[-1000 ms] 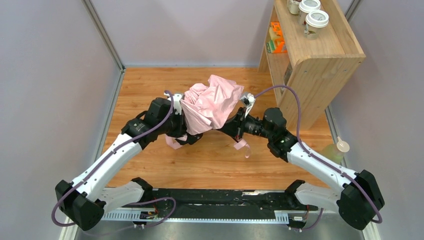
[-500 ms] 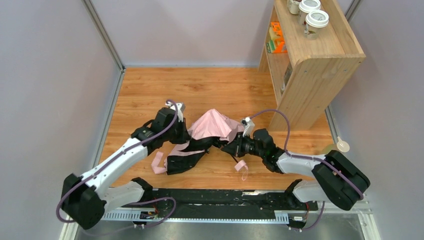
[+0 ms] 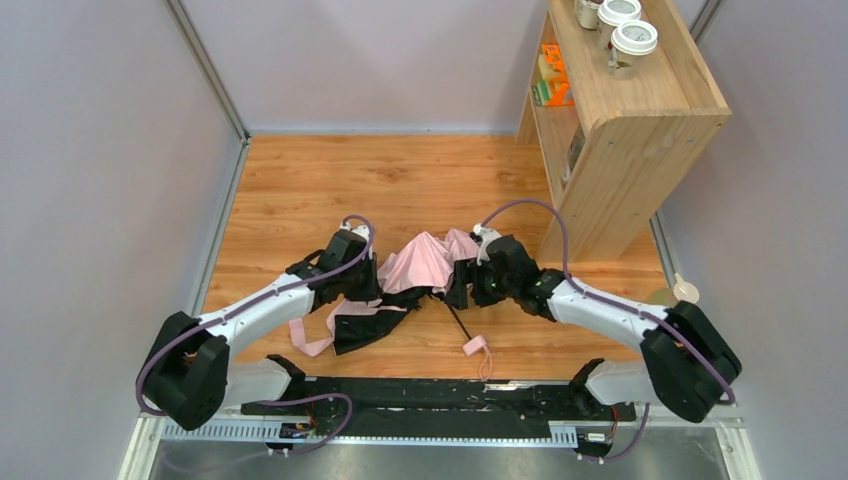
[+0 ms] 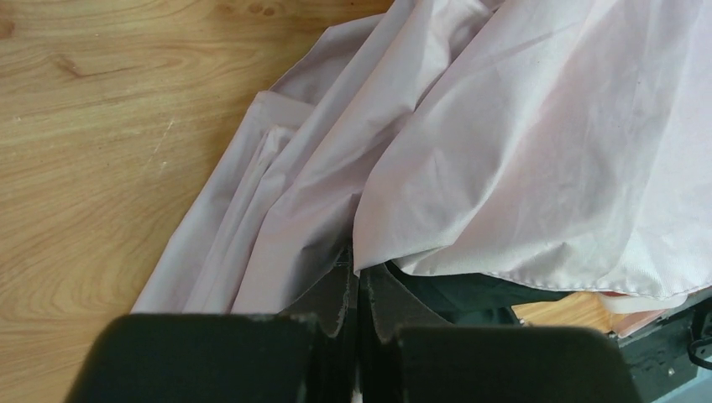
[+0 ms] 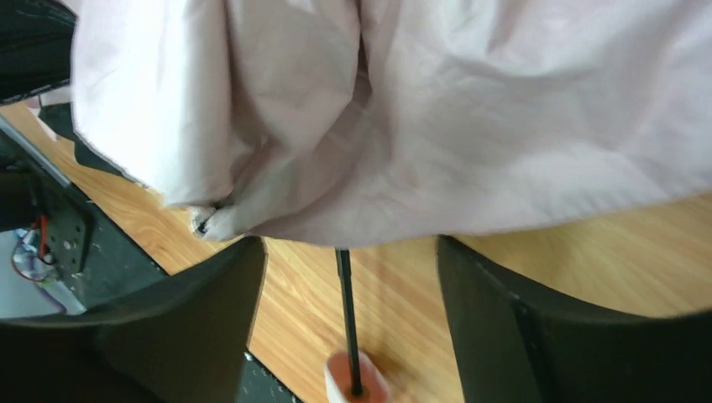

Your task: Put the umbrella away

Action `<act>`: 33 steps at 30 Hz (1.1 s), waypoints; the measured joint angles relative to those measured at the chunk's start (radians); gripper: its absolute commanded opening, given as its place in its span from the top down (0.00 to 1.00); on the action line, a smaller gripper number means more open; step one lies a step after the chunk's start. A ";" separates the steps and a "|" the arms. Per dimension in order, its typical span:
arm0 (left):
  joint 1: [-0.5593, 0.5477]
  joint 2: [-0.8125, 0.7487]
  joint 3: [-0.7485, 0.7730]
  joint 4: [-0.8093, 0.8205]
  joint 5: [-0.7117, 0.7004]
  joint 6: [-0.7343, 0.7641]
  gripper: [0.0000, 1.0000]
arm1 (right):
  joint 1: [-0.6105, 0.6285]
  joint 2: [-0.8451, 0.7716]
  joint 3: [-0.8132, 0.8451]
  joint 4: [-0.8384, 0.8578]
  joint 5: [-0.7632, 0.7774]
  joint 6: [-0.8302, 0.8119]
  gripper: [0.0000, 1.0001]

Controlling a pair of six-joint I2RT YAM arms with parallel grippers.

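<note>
Top external: the umbrella (image 3: pixel 425 262) is lying collapsed on the counter (image 3: pixel 300 190), its pink handle (image 3: pixel 474 346) pointing toward the arm bases. The left gripper (image 4: pixel 357 281) is pinching the canopy fabric, jaws closed. The right gripper (image 5: pixel 348 260) is hanging open near the thin black shaft (image 5: pixel 346 319). A wooden shelf (image 3: pixel 620 130) is standing far right.

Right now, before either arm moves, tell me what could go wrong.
1. The left gripper pinches only a thin edge of the canopy; under a pull the fabric may slip out or tear.
2. The right gripper is open near the shaft without touching it, so the shaft and handle lie free and could swing or bend if the canopy is dragged.
</note>
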 measured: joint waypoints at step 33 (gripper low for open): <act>0.004 -0.048 -0.171 0.097 0.022 -0.057 1.00 | 0.006 0.632 0.789 -0.571 -0.006 -0.261 0.00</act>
